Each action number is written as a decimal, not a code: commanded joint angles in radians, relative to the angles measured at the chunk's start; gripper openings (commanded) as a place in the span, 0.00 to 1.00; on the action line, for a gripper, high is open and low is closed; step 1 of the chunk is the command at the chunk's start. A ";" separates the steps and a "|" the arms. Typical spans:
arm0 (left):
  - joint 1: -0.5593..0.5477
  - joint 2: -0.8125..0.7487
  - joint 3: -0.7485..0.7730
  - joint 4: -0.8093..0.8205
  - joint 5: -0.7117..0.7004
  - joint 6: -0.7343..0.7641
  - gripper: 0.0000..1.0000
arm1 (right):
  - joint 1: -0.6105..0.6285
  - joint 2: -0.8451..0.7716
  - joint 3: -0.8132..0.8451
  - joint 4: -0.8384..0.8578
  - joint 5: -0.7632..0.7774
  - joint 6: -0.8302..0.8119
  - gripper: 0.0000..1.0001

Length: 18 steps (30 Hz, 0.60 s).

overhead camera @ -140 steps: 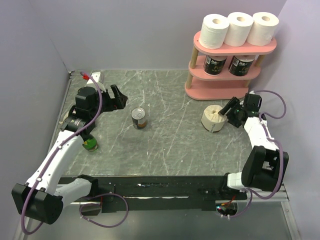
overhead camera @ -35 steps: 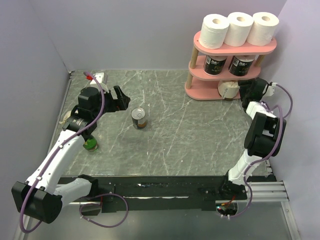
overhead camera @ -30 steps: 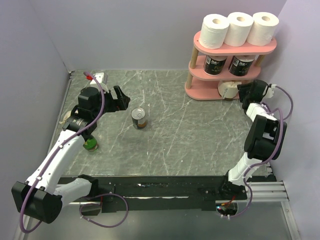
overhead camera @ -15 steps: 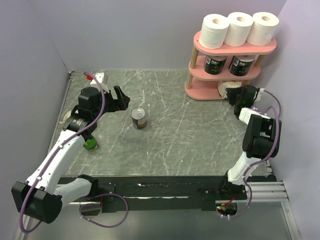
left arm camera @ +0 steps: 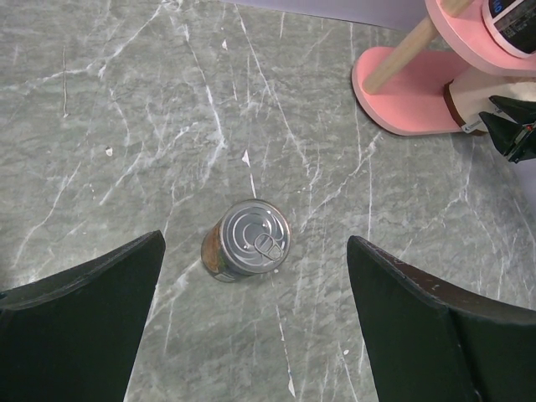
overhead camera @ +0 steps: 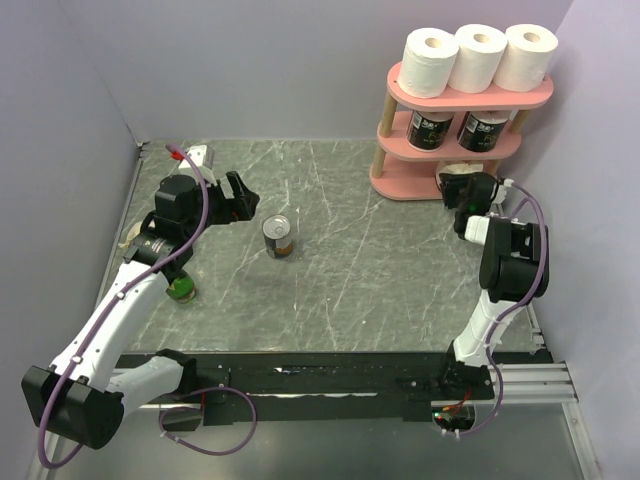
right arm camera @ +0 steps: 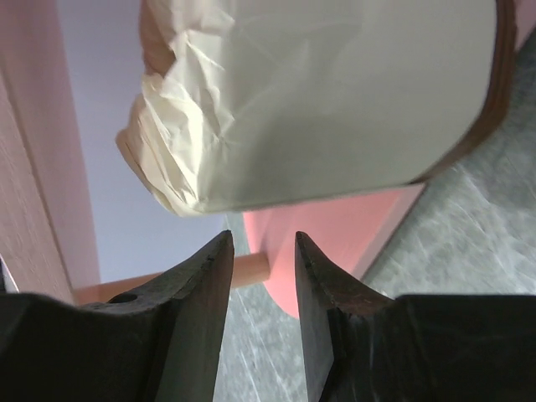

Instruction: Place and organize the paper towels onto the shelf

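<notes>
The pink shelf [overhead camera: 400, 182] stands at the far right. Three white paper towels [overhead camera: 478, 56] sit on its top board and two black-printed ones [overhead camera: 431, 130] on the middle board. A cream roll [overhead camera: 453, 172] lies on the bottom board, partly hidden by my right gripper [overhead camera: 466, 190]. In the right wrist view the roll [right arm camera: 335, 92] fills the space just beyond my gripper [right arm camera: 261, 239]; the jaws are a narrow gap apart with nothing between them. My left gripper [overhead camera: 240, 198] is open and empty above the table, wide in its wrist view [left arm camera: 255, 251].
A small metal can [overhead camera: 279, 237] stands mid-table and shows below the left gripper [left arm camera: 247, 240]. A green object [overhead camera: 180, 291] lies under the left arm. A white and red item [overhead camera: 195, 154] sits at the far left corner. Walls close in on both sides.
My right gripper carried the cream roll from the table to the shelf's bottom board, and its fingers are now off the roll. The left arm has barely moved.
</notes>
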State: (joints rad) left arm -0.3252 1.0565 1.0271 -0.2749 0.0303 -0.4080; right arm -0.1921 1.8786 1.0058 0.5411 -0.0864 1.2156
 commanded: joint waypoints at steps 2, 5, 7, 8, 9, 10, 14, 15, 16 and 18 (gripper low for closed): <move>-0.005 -0.021 0.016 0.031 -0.010 0.012 0.96 | -0.006 0.040 0.014 0.155 0.069 0.021 0.43; -0.005 -0.020 0.018 0.029 -0.013 0.012 0.96 | -0.027 0.050 0.036 0.137 0.080 0.007 0.45; -0.005 -0.020 0.016 0.029 -0.015 0.012 0.96 | -0.040 0.045 0.036 0.134 0.085 -0.027 0.46; -0.005 -0.018 0.016 0.031 -0.013 0.012 0.96 | -0.043 0.040 0.040 0.128 0.109 -0.037 0.46; -0.005 -0.016 0.014 0.032 -0.012 0.012 0.96 | -0.047 0.040 0.045 0.123 0.112 -0.050 0.47; -0.005 -0.016 0.013 0.032 -0.012 0.012 0.96 | -0.056 0.039 0.048 0.119 0.114 -0.054 0.47; -0.005 -0.010 0.013 0.029 -0.021 0.014 0.96 | -0.075 0.039 0.059 0.074 0.116 -0.057 0.47; -0.005 -0.010 0.013 0.029 -0.027 0.015 0.96 | -0.078 0.040 0.063 0.065 0.117 -0.062 0.47; -0.005 -0.012 0.010 0.029 -0.027 0.017 0.96 | -0.079 0.042 0.065 0.062 0.119 -0.067 0.47; -0.005 -0.013 0.008 0.029 -0.027 0.018 0.96 | -0.089 0.048 0.077 0.045 0.122 -0.088 0.47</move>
State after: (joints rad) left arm -0.3252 1.0565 1.0271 -0.2749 0.0235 -0.4057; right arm -0.2623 1.9247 1.0252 0.5980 -0.0055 1.1774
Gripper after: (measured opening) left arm 0.966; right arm 0.466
